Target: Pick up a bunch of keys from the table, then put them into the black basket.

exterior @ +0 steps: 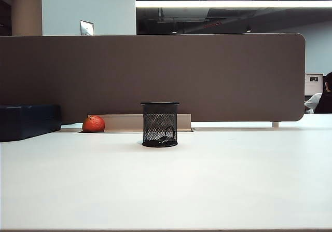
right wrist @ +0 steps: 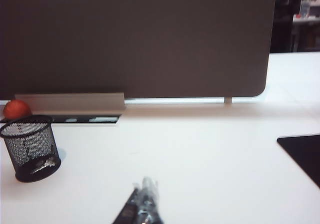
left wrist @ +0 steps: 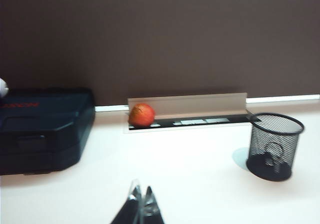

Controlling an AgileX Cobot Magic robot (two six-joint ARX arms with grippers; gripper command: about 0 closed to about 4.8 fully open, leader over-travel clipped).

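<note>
Keys (exterior: 165, 134) inside basket (exterior: 160, 124); both fingers (left wrist: 140, 204) (right wrist: 145, 199) closed above table (exterior: 166, 185).

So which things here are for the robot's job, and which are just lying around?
For the job:
- small dark metal keys, already inside
- black wire-mesh basket
- white table
- left gripper, right gripper, both shut, empty

Lying about:
- round orange-red fruit
- dark blue box

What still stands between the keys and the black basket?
Nothing: the bunch of keys already lies inside the black basket. The left gripper and right gripper are shut, empty, back from it.
</note>
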